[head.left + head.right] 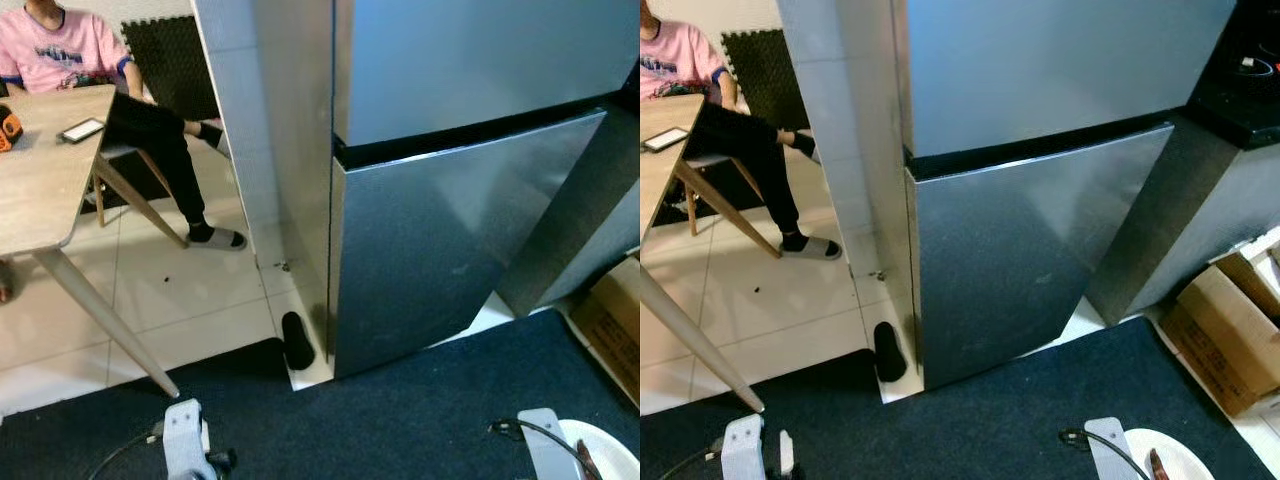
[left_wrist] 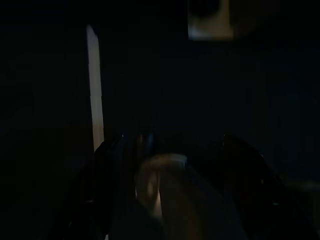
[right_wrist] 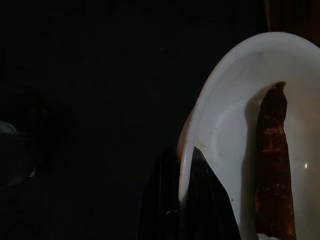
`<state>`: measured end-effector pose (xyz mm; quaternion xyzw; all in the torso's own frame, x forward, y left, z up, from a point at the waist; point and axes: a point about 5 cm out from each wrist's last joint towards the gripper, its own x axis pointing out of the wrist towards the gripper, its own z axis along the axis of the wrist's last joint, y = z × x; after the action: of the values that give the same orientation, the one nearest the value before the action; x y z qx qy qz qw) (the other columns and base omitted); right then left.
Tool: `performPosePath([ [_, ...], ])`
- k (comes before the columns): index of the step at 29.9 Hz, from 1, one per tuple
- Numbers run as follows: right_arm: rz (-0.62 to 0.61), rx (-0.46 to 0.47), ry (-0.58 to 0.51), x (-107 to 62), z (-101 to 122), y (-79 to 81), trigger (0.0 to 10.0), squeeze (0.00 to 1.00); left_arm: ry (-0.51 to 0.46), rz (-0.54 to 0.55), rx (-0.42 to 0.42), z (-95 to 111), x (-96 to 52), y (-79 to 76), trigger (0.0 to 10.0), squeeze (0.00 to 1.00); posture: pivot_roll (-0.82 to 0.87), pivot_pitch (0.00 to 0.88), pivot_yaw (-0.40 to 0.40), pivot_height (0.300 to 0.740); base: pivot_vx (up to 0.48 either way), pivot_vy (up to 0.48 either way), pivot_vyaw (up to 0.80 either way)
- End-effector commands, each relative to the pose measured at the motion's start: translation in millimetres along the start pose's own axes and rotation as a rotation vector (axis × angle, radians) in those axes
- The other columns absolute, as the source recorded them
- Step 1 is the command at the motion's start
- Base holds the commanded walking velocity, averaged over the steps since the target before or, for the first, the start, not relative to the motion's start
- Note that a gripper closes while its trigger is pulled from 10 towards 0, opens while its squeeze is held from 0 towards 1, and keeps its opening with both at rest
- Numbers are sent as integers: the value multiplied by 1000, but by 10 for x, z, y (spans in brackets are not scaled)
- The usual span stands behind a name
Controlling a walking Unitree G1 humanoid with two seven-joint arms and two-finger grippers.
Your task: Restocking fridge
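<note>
A tall silver fridge (image 1: 450, 200) stands straight ahead with its upper door (image 1: 1060, 60) and lower door (image 1: 1030, 250) closed. In the right wrist view my right gripper (image 3: 184, 155) is shut on the rim of a white plate (image 3: 225, 130), which carries a long reddish-brown piece of food (image 3: 272, 160). The plate (image 1: 605, 450) sits low on the right beside my right arm (image 1: 545, 445). My left arm (image 1: 185, 440) hangs low on the left. Its wrist view is very dark, with a pale rounded shape (image 2: 160, 185) in front of the left gripper that I cannot make out.
I stand on a dark blue carpet (image 1: 420, 420). A black slipper (image 1: 297, 340) lies at the fridge's left foot by a white tiled pillar (image 1: 245, 140). A person (image 1: 60, 50) sits at a wooden table (image 1: 40, 170). A cardboard box (image 1: 1225, 335) and a dark counter (image 1: 1250, 90) are on the right.
</note>
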<state>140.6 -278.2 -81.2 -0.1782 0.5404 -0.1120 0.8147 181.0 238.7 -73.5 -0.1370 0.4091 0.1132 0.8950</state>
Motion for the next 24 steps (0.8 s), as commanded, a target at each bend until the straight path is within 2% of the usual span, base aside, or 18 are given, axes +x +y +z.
performPosePath([
  [1,-7,7,1,0,2,-4,10000,0,-78,8,-24,206,6,75,10000,0,-23,0,12,740,0,0,0],
  [2,-9,1,8,0,-5,-4,10000,0,-139,-22,-84,366,22,54,10000,0,-21,0,12,740,0,0,0],
  [3,-9,1,8,0,-5,-4,10000,0,-139,-22,-84,366,22,54,10000,0,-21,0,12,740,0,0,0],
  [4,-10,-3,13,0,-11,-3,10000,0,-177,-45,-127,465,29,39,10000,0,-21,0,12,740,0,0,0],
  [6,-5,-4,27,-3,-44,13,10000,0,-318,-198,-199,867,33,-81,10000,0,-20,0,10,740,0,0,-800],
  [7,-3,-5,31,-5,-58,21,10000,0,-369,-255,-207,1015,22,-124,10000,0,-20,0,10,740,0,0,-800],
  [8,-3,-5,31,-5,-58,21,10000,0,-369,-255,-207,1015,22,-124,10000,0,-20,0,10,740,0,0,-800],
  [9,-1,-10,35,-7,-74,27,10000,0,-463,-342,-191,1317,-20,-192,10000,0,-20,0,10,740,0,0,-800],
  [11,-2,-11,35,-7,-82,24,10000,0,-555,-435,-150,1639,-87,-291,10000,0,-20,0,10,740,0,0,-800],
  [12,-2,-11,35,-7,-82,24,10000,0,-555,-435,-150,1639,-87,-291,10000,0,-20,0,10,740,0,0,-800],
  [15,-6,-7,32,-8,-93,15,10000,0,-661,-591,-46,2025,-209,-516,10000,0,-25,0,11,740,0,0,0],
  [16,-6,-7,32,-8,-93,15,10000,0,-661,-591,-46,2025,-209,-516,10000,0,-25,0,11,740,0,0,0],
  [18,-5,-12,28,-8,-97,12,10000,0,-743,-698,71,2316,-342,-717,10000,0,-32,0,12,740,0,0,0],
  [19,-4,-14,29,-9,-106,12,10000,0,-800,-794,154,2522,-468,-874,10000,0,-32,0,16,740,0,0,0],
  [21,-4,-13,33,-11,-120,11,10000,0,-829,-879,218,2653,-568,-985,10000,0,-34,0,15,740,0,0,0],
  [22,-4,-13,33,-11,-120,11,10000,0,-829,-879,218,2653,-568,-985,10000,0,-34,0,15,740,0,0,0],
  [24,-3,-15,38,-13,-143,14,10000,0,-840,-965,326,2768,-676,-1099,10000,0,-42,0,27,740,0,0,0],
])
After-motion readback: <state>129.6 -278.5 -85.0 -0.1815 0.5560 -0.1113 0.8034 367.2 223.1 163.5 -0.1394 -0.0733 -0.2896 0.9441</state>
